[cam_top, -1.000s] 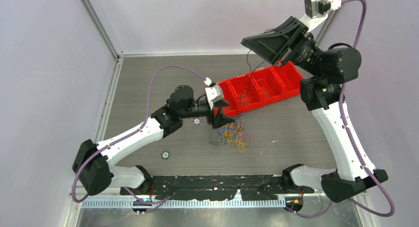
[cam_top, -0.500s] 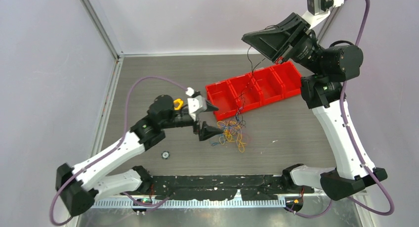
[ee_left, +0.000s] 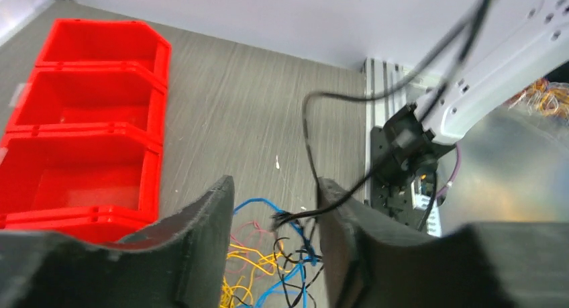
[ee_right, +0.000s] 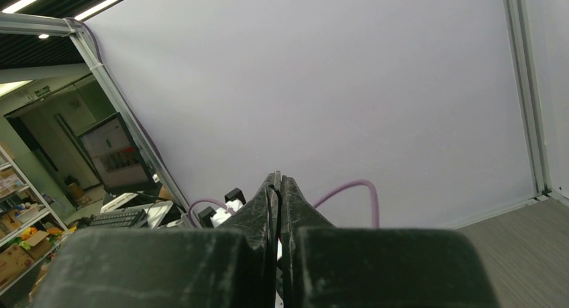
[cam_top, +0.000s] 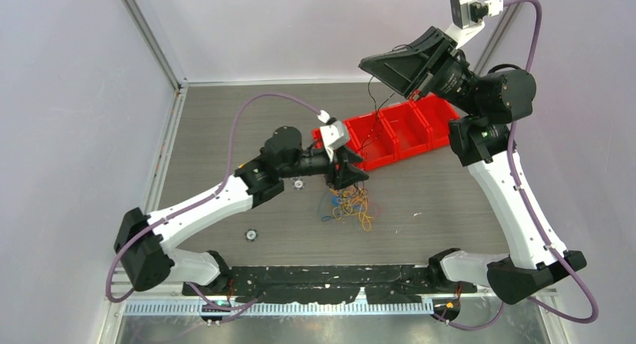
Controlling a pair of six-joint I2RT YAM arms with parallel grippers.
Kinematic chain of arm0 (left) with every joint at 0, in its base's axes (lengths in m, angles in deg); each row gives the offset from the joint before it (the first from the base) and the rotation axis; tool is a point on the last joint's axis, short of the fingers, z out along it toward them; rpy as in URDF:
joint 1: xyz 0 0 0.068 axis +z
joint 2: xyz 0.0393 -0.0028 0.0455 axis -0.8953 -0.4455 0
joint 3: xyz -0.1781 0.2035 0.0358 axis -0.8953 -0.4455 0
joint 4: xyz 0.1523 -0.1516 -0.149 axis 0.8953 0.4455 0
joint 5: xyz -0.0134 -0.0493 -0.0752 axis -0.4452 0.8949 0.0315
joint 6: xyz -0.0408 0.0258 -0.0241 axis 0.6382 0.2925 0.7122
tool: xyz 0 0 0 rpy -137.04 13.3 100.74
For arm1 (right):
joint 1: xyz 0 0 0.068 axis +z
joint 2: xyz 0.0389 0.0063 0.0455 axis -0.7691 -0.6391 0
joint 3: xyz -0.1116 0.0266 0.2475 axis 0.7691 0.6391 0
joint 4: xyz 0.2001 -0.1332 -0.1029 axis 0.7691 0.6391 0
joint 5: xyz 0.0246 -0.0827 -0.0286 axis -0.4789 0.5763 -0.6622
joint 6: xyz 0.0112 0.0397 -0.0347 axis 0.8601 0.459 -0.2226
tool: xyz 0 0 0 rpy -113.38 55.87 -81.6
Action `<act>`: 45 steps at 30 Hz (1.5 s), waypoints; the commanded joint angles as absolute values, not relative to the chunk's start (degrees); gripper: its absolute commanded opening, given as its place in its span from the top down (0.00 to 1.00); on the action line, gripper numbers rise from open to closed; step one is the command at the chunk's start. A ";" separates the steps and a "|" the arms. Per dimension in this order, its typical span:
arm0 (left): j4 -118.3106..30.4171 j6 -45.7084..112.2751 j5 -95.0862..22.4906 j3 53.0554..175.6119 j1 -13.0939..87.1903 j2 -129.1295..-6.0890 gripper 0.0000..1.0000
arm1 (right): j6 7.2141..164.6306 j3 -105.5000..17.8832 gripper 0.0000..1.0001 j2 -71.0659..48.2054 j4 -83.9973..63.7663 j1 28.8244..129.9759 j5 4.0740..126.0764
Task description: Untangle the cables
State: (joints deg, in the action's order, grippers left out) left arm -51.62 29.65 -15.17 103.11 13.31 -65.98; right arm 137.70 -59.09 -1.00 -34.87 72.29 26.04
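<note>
On the left, the table [cam_top: 217, 119] is bare from the left wall to the arm. Only two small discs and a yellow object, mostly hidden under the left arm, lie there: one [cam_top: 251, 234] disc near the front edge, one [cam_top: 298, 183] just under the left forearm. So the left side has wide room, and the back strip along the far wall is free too.

The left gripper [cam_top: 351, 177] is held well above the middle of the table, just behind the cables [cam_top: 349, 205]. Its fingers [ee_left: 208, 234] are spread apart, with a clear gap between them. In the left wrist view the yellow, blue, black and reddish cables lie tangled on the table below this gap. They are a loose heap just in front of the bins [cam_top: 409, 130], near their left end but not inside them.

One black cable [cam_top: 373, 97] leaves the heap. It passes close to the inner side of the left gripper's right-hand finger, whether touching I cannot tell, and rises over the bins.

The red bins stand in a slanted row, right of the centre. Between them and the front edge the table is open.

The right gripper [cam_top: 365, 62] is held high above the bins, near the back wall. Its fingers are pressed together and pinch the black cable between the tips.
</note>
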 commanded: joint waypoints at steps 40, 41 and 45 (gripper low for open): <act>-5.20 -10.85 -13.73 84.91 38.67 -46.70 0.31 | 132.22 -70.80 0.94 -7.06 -30.87 40.97 19.98; -5.08 -10.07 -14.02 86.03 38.67 -46.00 0.26 | 131.33 -67.64 0.95 -6.20 -30.72 40.96 19.85; -5.56 -5.87 -15.52 90.35 38.66 -43.67 0.16 | 124.72 -61.57 0.95 -5.27 -27.93 40.96 19.92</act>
State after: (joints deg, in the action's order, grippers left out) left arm -5.33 -10.00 -16.16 84.93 38.44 -46.73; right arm 133.00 -65.03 -7.45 -30.24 41.17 20.93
